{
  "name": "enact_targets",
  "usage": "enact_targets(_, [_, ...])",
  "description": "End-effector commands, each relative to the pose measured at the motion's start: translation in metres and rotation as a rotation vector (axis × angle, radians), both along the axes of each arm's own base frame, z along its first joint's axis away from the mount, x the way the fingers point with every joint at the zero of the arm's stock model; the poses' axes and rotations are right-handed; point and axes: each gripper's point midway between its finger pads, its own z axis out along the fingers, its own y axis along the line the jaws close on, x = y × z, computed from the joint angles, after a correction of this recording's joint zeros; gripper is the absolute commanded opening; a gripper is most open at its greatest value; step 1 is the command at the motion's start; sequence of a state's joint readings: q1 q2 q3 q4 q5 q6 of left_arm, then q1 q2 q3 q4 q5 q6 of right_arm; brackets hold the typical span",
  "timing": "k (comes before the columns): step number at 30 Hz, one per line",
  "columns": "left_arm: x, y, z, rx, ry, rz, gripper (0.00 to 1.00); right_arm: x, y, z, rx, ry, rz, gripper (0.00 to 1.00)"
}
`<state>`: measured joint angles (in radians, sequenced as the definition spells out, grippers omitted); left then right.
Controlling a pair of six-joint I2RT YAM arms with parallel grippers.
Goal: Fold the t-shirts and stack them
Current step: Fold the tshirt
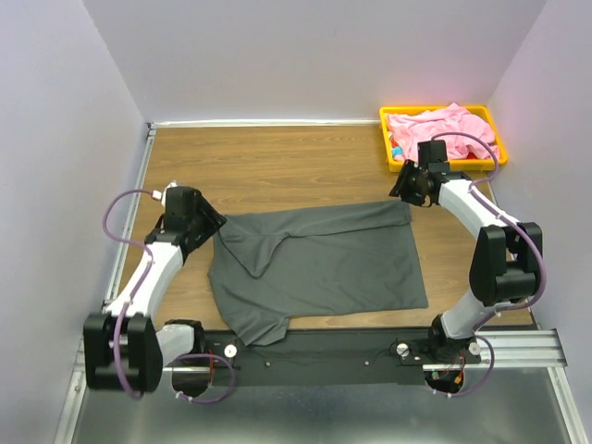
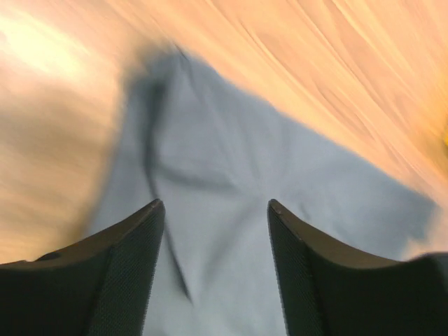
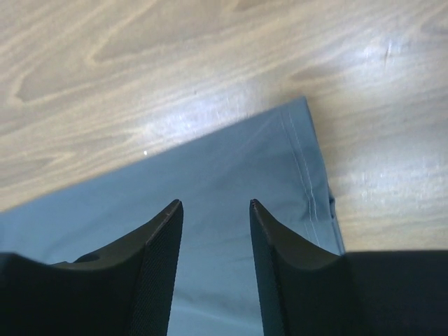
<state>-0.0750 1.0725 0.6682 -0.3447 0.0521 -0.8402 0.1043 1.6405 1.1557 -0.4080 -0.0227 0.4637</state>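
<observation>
A grey t-shirt lies spread across the middle of a wooden table, nearer the near edge than the far one. Most of it lies flat. Its right side ends in a straight hemmed edge. Its left side is rumpled, with a raised crease running in from the far left corner of the cloth. The near left part of the shirt reaches the table's near edge, beside the black rail that carries the arms.

The left hand hovers over the far left corner of the grey shirt. In the left wrist view, which is blurred, its two dark fingers stand apart with nothing between them. Grey cloth and its crease show below the gap.

The right hand hovers over the far right corner of the same shirt. In the right wrist view its fingers are also apart and hold nothing. The stitched hem and the shirt's corner lie just below them on the bare wood.

A pink t-shirt sits crumpled in a yellow tray at the far right corner of the table. It is well apart from the grey shirt and rises slightly above the tray's rim.
</observation>
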Motion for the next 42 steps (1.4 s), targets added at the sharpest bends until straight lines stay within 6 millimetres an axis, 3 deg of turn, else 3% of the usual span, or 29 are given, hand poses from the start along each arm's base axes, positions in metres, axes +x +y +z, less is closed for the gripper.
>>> enact_targets(1, [0.029,0.043,-0.014,0.204,0.023,0.045,0.63,0.019,0.001,0.006,0.045,-0.040,-0.012,0.49])
enact_targets(2, [0.033,0.045,-0.029,0.216,0.068,0.037,0.62,0.021,0.001,0.006,0.052,-0.043,-0.011,0.49])
enact_targets(5, [0.047,0.048,-0.045,0.236,0.111,0.007,0.58,0.025,0.005,0.002,0.073,-0.043,-0.001,0.47])
enact_targets(13, [0.072,0.044,-0.057,0.239,0.117,-0.038,0.44,0.029,0.008,-0.018,0.101,-0.010,0.003,0.47])
enact_targets(18, [0.076,0.046,-0.068,0.248,0.138,-0.036,0.34,0.031,0.005,-0.031,0.107,0.007,-0.008,0.47])
enact_targets(19, [0.076,0.047,-0.071,0.254,0.144,-0.034,0.27,0.030,0.000,-0.036,0.108,0.013,-0.023,0.47])
enact_targets(22, [0.076,0.048,-0.082,0.259,0.172,-0.039,0.20,0.022,-0.014,-0.058,0.110,0.063,-0.070,0.47])
enact_targets(25, [0.077,0.048,-0.090,0.263,0.189,-0.044,0.04,0.013,-0.022,-0.075,0.109,0.099,-0.101,0.46])
enact_targets(26, [0.078,0.058,-0.090,0.263,0.193,-0.020,0.00,0.010,-0.023,-0.078,0.108,0.109,-0.104,0.46])
enact_targets(35, [0.084,0.090,-0.087,0.276,0.204,0.057,0.00,-0.011,-0.065,-0.110,0.081,0.178,-0.230,0.44])
enact_targets(39, [0.087,0.092,-0.084,0.262,0.195,0.050,0.00,-0.011,-0.070,-0.109,0.075,0.174,-0.231,0.43])
enact_targets(42, [0.091,0.084,-0.080,0.241,0.168,0.011,0.00,-0.002,-0.061,-0.088,0.114,0.120,-0.181,0.44])
